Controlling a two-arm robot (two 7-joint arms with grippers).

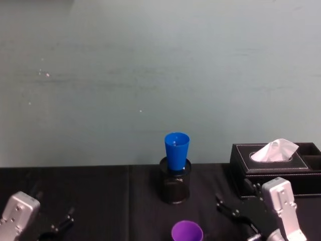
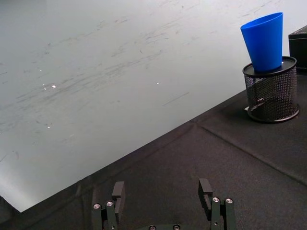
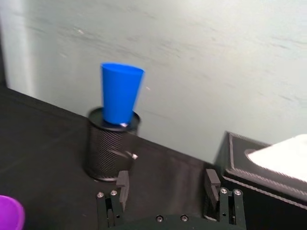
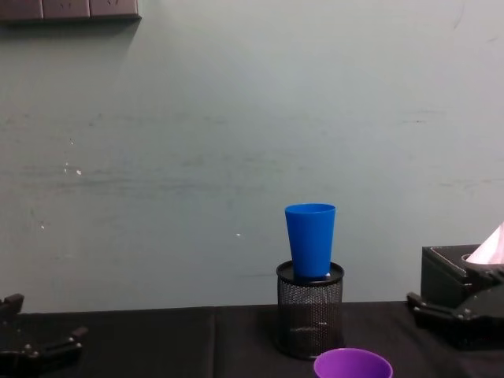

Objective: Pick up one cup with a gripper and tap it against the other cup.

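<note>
Both grippers hang low over the black table (image 1: pixel 100 191) with fingers spread wide and nothing between them, the right gripper (image 3: pixel 167 188) near the tissue box (image 1: pixel 273 165) and the left gripper (image 2: pixel 163 196) at the table's left side. Between them, toward the wall, stands the black mesh pen holder (image 1: pixel 175 185) with the blue cup (image 1: pixel 176 149) sitting upright on top of it. Nearer the robot, the purple cup (image 1: pixel 187 232) stands upright on the table, apart from the holder.

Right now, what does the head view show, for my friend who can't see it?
A blue cup sits on a black mesh holder on a dark table, with a purple cup nearer. A tissue box stands right; both grippers, left and right, are low and open.
</note>
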